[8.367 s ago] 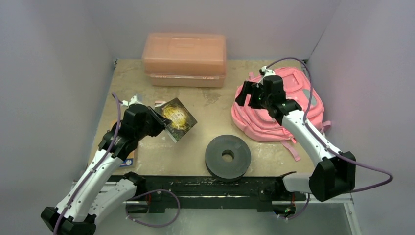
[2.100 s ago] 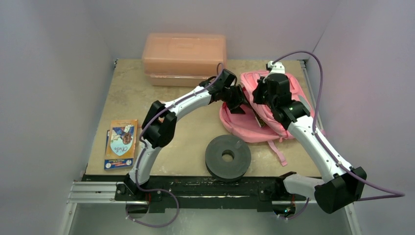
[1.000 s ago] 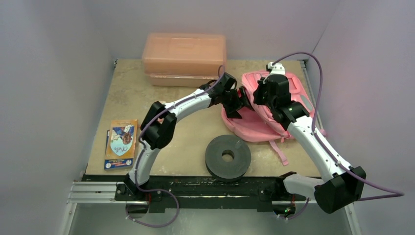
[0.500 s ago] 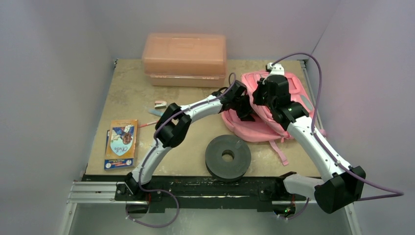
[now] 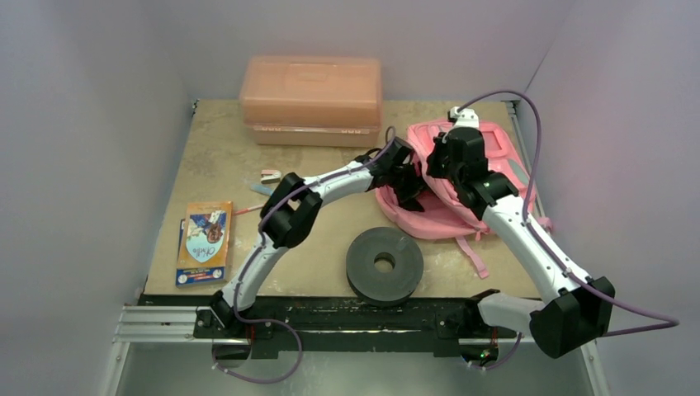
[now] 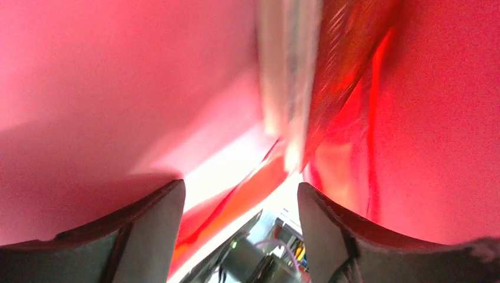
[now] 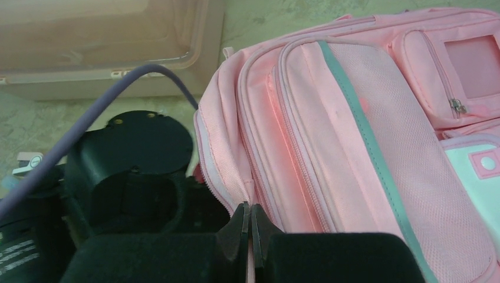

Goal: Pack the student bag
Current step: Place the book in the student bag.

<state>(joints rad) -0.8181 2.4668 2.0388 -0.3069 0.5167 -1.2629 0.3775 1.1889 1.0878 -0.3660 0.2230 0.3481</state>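
The pink student bag (image 5: pixel 425 219) lies at the right of the table with its main zip open. My right gripper (image 5: pixel 433 169) is shut on the bag's (image 7: pixel 354 147) zip edge, with the fabric pinched between the right gripper's (image 7: pixel 249 221) tips, and it holds the mouth up. My left gripper (image 5: pixel 410 186) is pushed into that mouth. In the left wrist view pink lining fills the frame. The left gripper (image 6: pixel 240 186) stands open with nothing between its fingers (image 6: pixel 147 236). A book's pale page edge (image 6: pixel 295 76) stands just ahead of it inside the bag.
A salmon plastic box (image 5: pixel 311 99) stands at the back. A black ring-shaped weight (image 5: pixel 385 264) lies near the front centre. Books (image 5: pixel 204 242) are stacked at the left edge, with an eraser (image 5: pixel 268 176) and a pencil (image 5: pixel 248 210) near them.
Over the last second my left arm stretched to the right, carrying its gripper further into the bag's mouth. The right gripper has kept its hold on the zip edge.
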